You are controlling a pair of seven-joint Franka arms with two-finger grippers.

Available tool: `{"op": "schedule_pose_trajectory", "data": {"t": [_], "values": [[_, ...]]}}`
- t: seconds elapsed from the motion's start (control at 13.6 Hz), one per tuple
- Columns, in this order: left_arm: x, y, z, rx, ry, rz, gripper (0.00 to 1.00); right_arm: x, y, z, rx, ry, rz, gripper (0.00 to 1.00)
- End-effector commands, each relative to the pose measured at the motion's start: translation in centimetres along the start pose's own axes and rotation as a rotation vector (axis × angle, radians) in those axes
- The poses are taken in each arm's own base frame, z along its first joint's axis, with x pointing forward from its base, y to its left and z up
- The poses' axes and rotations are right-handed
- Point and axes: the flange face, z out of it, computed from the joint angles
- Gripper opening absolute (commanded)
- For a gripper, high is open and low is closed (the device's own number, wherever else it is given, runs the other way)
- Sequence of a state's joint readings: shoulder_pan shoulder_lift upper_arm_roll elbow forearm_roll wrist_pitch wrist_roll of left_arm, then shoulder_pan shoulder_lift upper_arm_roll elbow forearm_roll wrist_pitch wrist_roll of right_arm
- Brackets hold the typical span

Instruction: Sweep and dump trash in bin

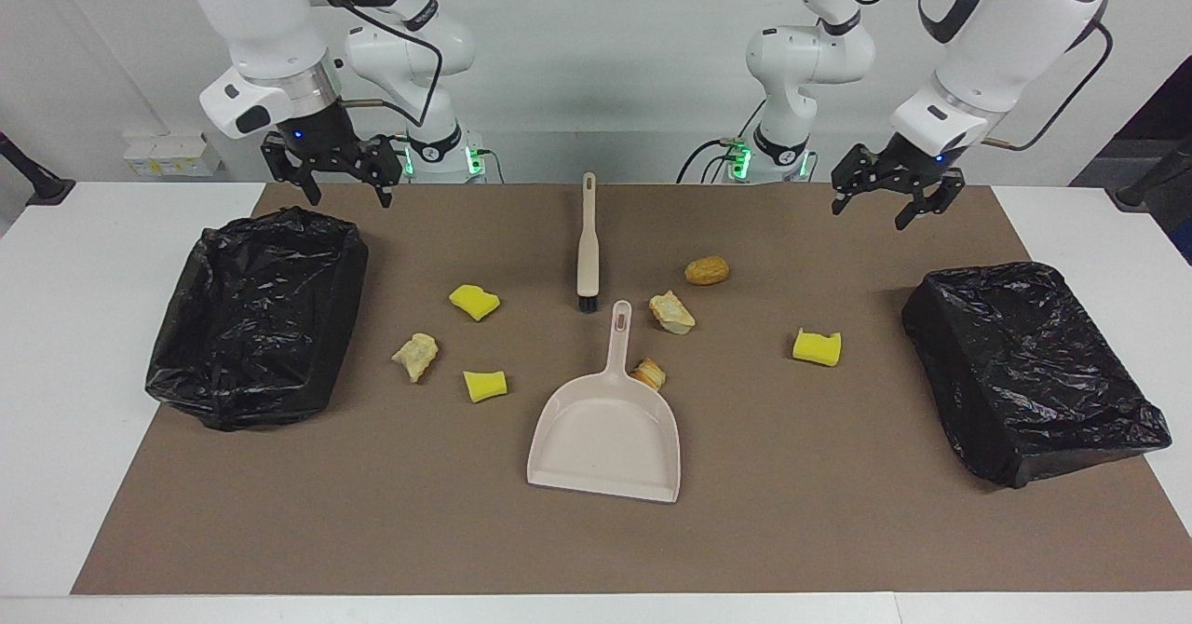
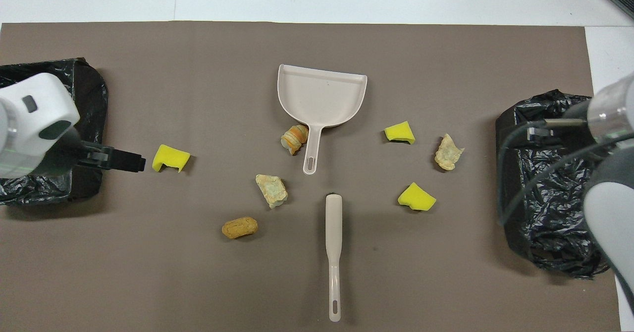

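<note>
The trash lies scattered on the brown mat: three yellow sponge chunks [image 1: 474, 301] [image 1: 485, 385] [image 1: 817, 346] and several tan bread bits, one [image 1: 649, 373] beside the dustpan's handle. The beige dustpan [image 1: 605, 433] [image 2: 322, 96] lies flat mid-mat. A beige brush [image 1: 587, 247] [image 2: 334, 252] lies nearer to the robots, its bristles toward the pan's handle. A bin lined with a black bag stands at each end of the table [image 1: 256, 312] [image 1: 1029, 368]. My right gripper [image 1: 346, 197] hangs open and empty above its bin's corner. My left gripper [image 1: 871, 214] [image 2: 133, 162] hangs open and empty over the mat.
The brown mat [image 1: 838, 512] covers most of the white table [image 1: 56, 419]. Bread bits [image 2: 271, 190] [image 2: 239, 227] lie between the brush and the left arm's end. Another bit [image 2: 449, 152] lies near the right arm's bin [image 2: 545, 173].
</note>
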State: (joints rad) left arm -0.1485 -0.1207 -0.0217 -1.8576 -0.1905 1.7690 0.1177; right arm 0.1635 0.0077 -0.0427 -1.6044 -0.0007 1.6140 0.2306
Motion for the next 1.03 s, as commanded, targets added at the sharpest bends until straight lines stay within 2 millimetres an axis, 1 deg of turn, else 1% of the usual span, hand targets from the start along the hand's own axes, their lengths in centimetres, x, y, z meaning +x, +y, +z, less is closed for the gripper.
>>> {"op": "schedule_pose_trajectory", "data": {"t": [0.0, 0.07, 0.15, 0.22, 0.29, 0.37, 0.44, 0.51, 0.59, 0.73, 0.81, 0.88, 0.95], "values": [[-4.1, 1.8, 3.0, -0.076, 0.087, -0.013, 1.00, 4.1, -5.8, 1.6, 0.023, 0.008, 0.099, 1.00], [-5.1, 2.6, 4.1, -0.085, 0.113, -0.006, 1.00, 4.9, -7.6, 2.5, 0.047, 0.012, 0.127, 1.00], [-5.9, 3.4, 5.0, -0.083, 0.122, 0.007, 1.00, 5.7, -9.7, 4.3, 0.073, 0.010, 0.152, 1.00], [-6.4, 4.8, 5.9, -0.085, 0.116, 0.034, 1.00, 6.3, -12.1, 6.4, 0.088, 0.004, 0.158, 1.00], [-6.9, 6.6, 7.3, -0.086, 0.099, 0.067, 1.00, 6.8, -14.6, 9.2, 0.092, 0.000, 0.154, 1.00], [-7.6, 8.1, 8.2, -0.083, 0.094, 0.068, 1.00, 7.1, -16.4, 10.8, 0.102, -0.003, 0.167, 1.00], [-8.3, 9.8, 9.5, -0.070, 0.089, 0.045, 1.00, 7.2, -18.4, 12.1, 0.125, -0.019, 0.167, 1.00], [-9.1, 11.7, 10.8, -0.055, 0.088, 0.053, 1.00, 7.3, -19.8, 12.7, 0.155, -0.025, 0.165, 1.00], [-9.8, 13.2, 12.3, -0.039, 0.086, 0.074, 1.00, 7.1, -21.1, 13.8, 0.177, -0.039, 0.176, 1.00], [-11.4, 16.2, 14.9, -0.014, 0.104, 0.082, 1.00, 6.0, -24.8, 16.2, 0.189, -0.057, 0.201, 1.00], [-12.0, 17.6, 16.2, -0.004, 0.109, 0.094, 1.00, 5.4, -26.5, 18.0, 0.181, -0.069, 0.203, 1.00], [-12.9, 19.2, 17.7, 0.002, 0.120, 0.119, 1.00, 4.7, -28.6, 20.2, 0.177, -0.074, 0.195, 1.00], [-14.1, 20.7, 19.5, 0.003, 0.125, 0.143, 1.00, 3.7, -30.6, 21.5, 0.172, -0.072, 0.169, 1.00]]}}
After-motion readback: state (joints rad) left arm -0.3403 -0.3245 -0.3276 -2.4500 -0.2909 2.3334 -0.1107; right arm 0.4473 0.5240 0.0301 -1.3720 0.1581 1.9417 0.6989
